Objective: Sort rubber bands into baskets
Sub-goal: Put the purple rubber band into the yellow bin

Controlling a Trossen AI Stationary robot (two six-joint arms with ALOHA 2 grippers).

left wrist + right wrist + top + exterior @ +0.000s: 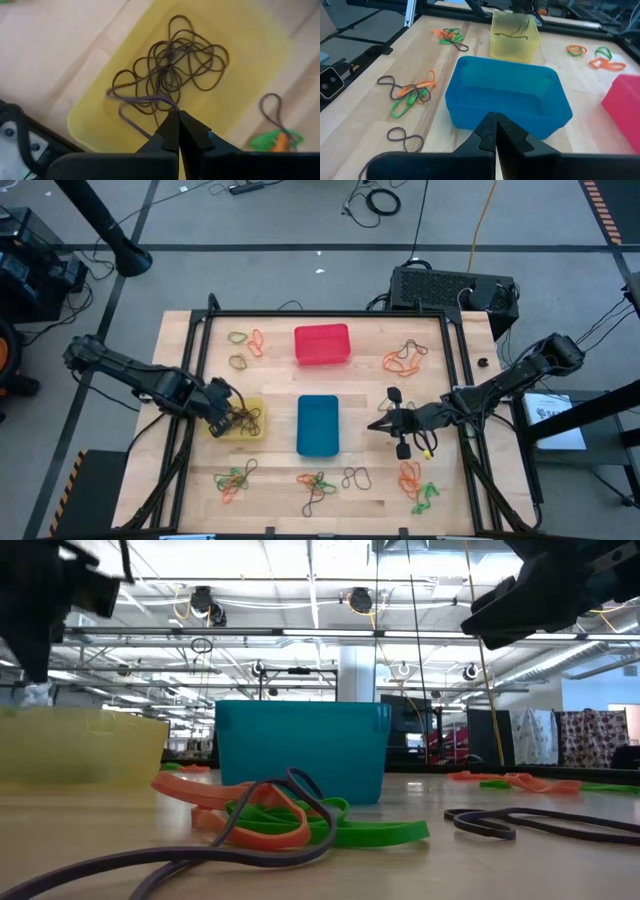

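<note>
You are hovering the closed left end effector (177, 125) over the shallow yellow plastic basket (250, 427), where a tangle of dark rubber bands (172, 70) is already lying. The closed right end effector (495, 127), gripping nothing, is waiting beside the empty blue plastic basket (507, 95). Orange and green bands (420, 485) are lying scattered on the wooden desk (275, 470), so most sorting is remaining.

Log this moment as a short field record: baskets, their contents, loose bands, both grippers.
yellow basket: left side of the table, holds a tangle of dark bands
blue basket: table centre, looks empty in the right wrist view
red basket: far side of the blue one, contents cannot be told
loose bands: orange, green and dark clusters scattered around the table edges
left gripper: over the yellow basket, fingers shut, a dark band at the tips
right gripper: beside the blue basket, fingers shut, nothing held
</note>
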